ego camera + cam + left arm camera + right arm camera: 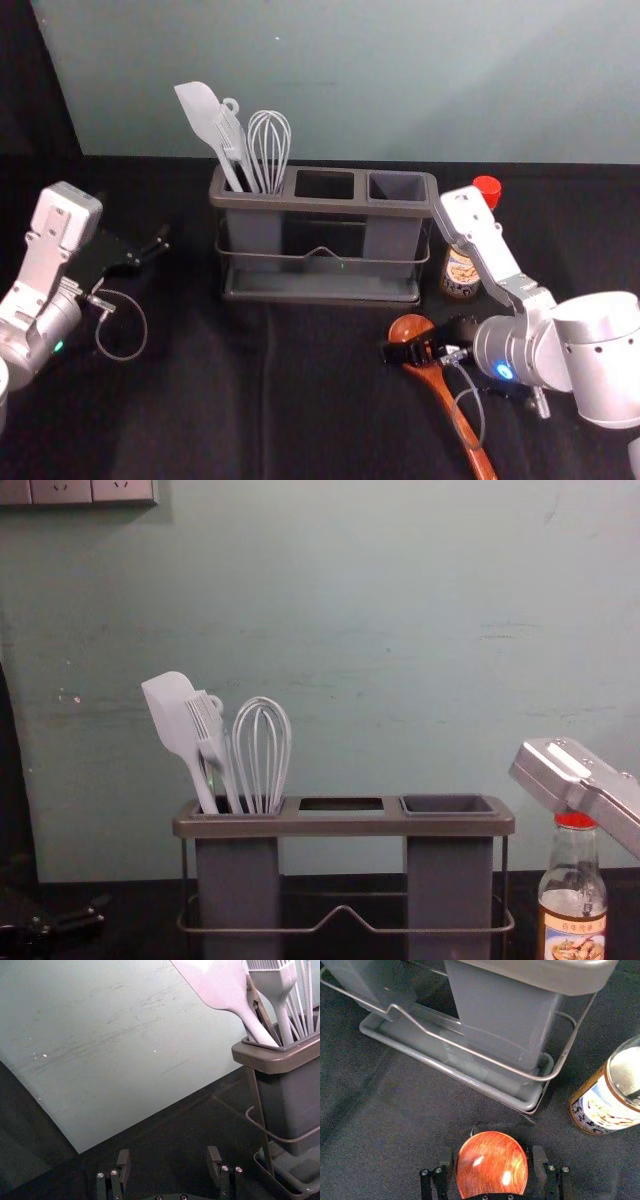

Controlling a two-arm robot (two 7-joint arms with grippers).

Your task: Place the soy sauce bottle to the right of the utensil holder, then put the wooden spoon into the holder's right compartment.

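Here, black cloth, greenish wall, right hand around spoon

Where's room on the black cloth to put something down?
Bare cloth stretches in front of the grey plastic utensil holder, between the left gripper and the brown wooden spoon. A narrower patch lies between that gripper and the holder. The right is crowded: the right gripper straddles the spoon's bowl, near the red-capped glass bottle.

The wooden spoon's bowl is framed by the right tool, its fingers parted; the soy sauce bottle is seen near the utensil holder.
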